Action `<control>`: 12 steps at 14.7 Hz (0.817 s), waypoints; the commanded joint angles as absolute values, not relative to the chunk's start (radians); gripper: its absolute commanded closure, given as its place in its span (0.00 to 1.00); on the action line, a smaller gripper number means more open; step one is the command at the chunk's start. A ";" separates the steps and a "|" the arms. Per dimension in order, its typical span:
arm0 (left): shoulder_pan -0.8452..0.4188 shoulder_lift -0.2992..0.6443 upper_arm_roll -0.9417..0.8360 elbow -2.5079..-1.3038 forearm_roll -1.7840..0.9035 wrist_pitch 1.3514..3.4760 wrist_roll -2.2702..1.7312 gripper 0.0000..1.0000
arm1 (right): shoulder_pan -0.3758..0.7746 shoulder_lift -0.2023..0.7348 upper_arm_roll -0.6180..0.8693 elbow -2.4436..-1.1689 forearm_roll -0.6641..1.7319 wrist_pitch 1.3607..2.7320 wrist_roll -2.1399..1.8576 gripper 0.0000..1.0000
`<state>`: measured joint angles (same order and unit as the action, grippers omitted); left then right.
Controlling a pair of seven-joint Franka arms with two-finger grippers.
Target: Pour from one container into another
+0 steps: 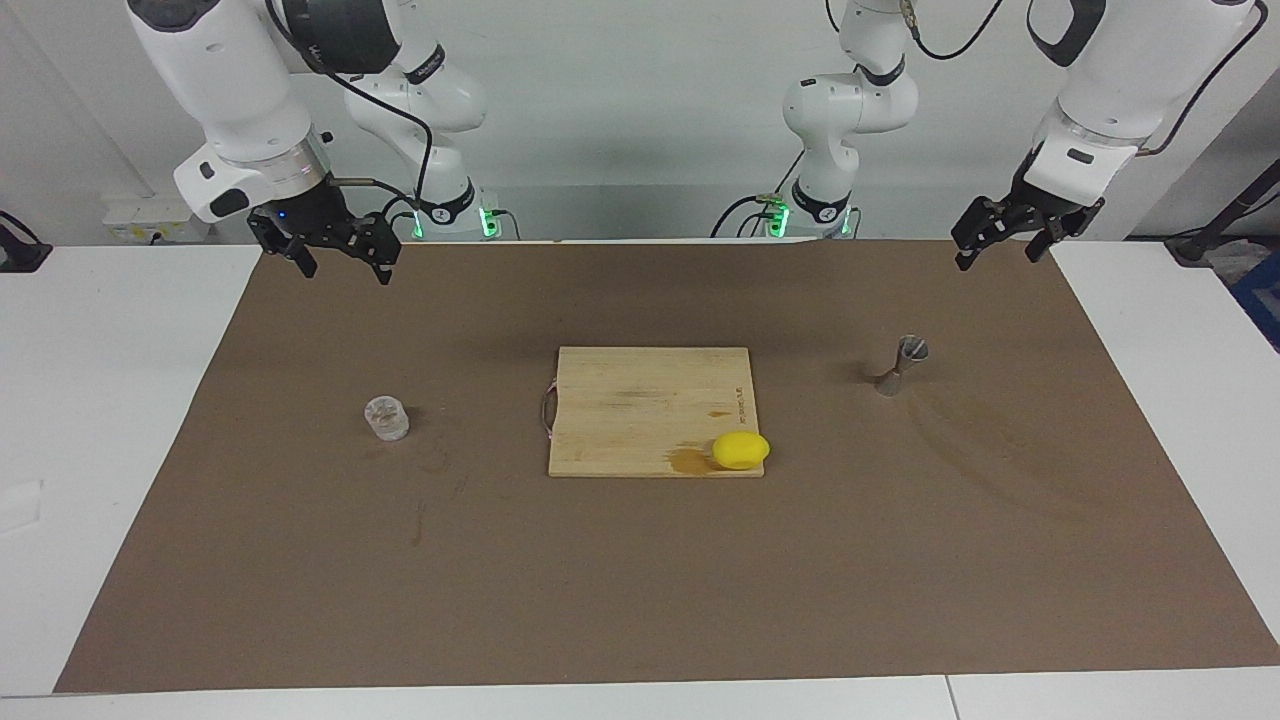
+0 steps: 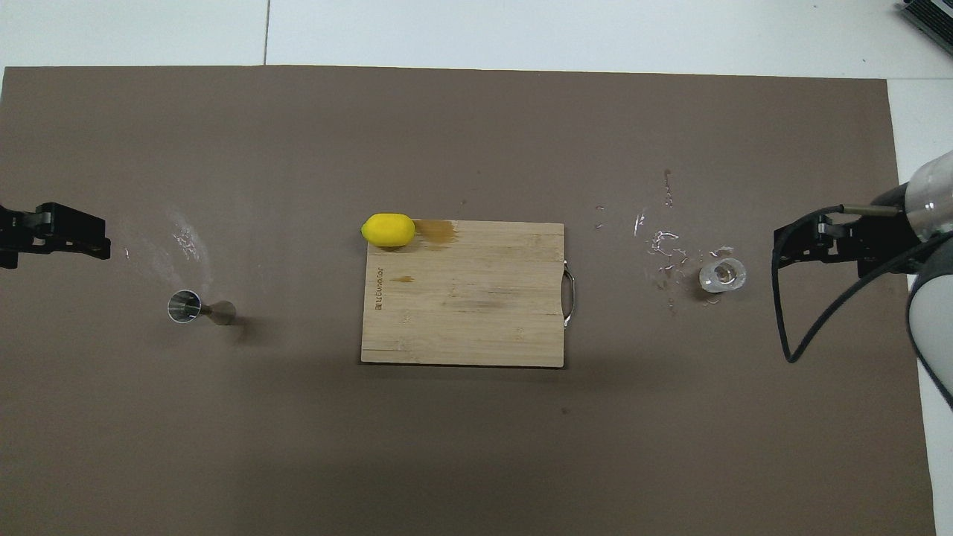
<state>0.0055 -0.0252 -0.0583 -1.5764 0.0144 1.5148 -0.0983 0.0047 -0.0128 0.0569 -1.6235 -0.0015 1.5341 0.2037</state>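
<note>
Glass cup [image 1: 386, 418] upright toward right arm's end from cutting board [image 1: 651, 412], under open-fingered right gripper [image 1: 340, 258]; jigger [image 1: 901, 366] upright toward open left gripper [image 1: 1002, 240].

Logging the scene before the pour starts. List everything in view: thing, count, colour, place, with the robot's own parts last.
glass cup: one, clear, upright on the mat toward the right arm's end of the table.
jigger: one, silver-grey metal, upright on the mat toward the left arm's end.
cutting board: one, light wood with a handle, mid-mat between cup and jigger.
lemon: one, yellow, on the board's corner farthest from the robots, toward the left arm's end.
mat: one, brown, covering most of the table.
table: one, white.
left gripper: one, black, open, raised over the mat's edge near the jigger's end, waiting.
right gripper: one, black, open, raised over the mat's edge near the cup's end.
</note>
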 commanded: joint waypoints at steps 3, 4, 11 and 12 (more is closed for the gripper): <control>0.017 -0.038 -0.067 -1.582 0.031 1.525 -0.086 0.00 | -0.011 -0.021 0.063 -1.628 0.025 1.534 0.187 0.00; 0.017 -0.040 -0.069 -1.583 0.032 1.532 -0.086 0.00 | -0.011 -0.021 0.063 -1.628 0.025 1.534 0.187 0.00; 0.052 -0.052 -0.067 -1.670 0.031 1.727 -0.086 0.00 | -0.011 -0.021 0.061 -1.628 0.023 1.534 0.187 0.00; 0.052 -0.052 -0.067 -1.686 0.031 1.752 -0.086 0.00 | -0.011 -0.021 0.063 -1.628 0.025 1.534 0.187 0.00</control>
<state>0.0413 -0.0251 -0.0572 -1.6174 0.0147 1.6838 -0.0958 0.0047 -0.0128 0.0569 -1.6235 -0.0015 1.5341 0.2037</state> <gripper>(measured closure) 0.000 0.000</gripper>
